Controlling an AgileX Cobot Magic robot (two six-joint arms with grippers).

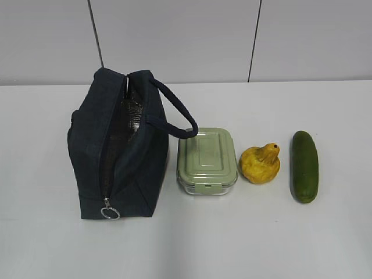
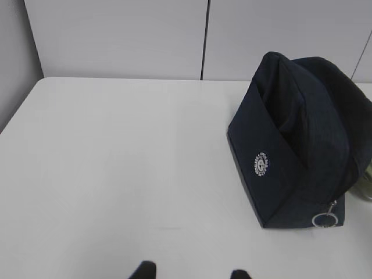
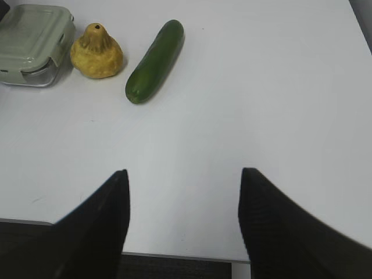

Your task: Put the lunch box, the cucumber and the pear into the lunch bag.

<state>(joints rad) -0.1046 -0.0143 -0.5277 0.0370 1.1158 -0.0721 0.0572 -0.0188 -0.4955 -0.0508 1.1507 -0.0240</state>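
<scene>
The dark navy lunch bag (image 1: 119, 154) stands at the left of the exterior view, its zipper open and foil lining showing, ring pull (image 1: 110, 212) at the front. It also shows in the left wrist view (image 2: 296, 145). The sage-green lunch box (image 1: 207, 161) sits right of it, then the yellow pear (image 1: 260, 164), then the cucumber (image 1: 305, 165). The right wrist view shows the lunch box (image 3: 32, 43), pear (image 3: 96, 52) and cucumber (image 3: 155, 61) far ahead to the left. My left gripper (image 2: 192, 273) and right gripper (image 3: 183, 180) are open and empty. Neither shows in the exterior view.
The white table (image 1: 244, 232) has bare surface in front of the objects and left of the bag (image 2: 116, 163). Its front edge (image 3: 174, 254) lies just under my right gripper. A grey panelled wall (image 1: 192, 35) stands behind the table.
</scene>
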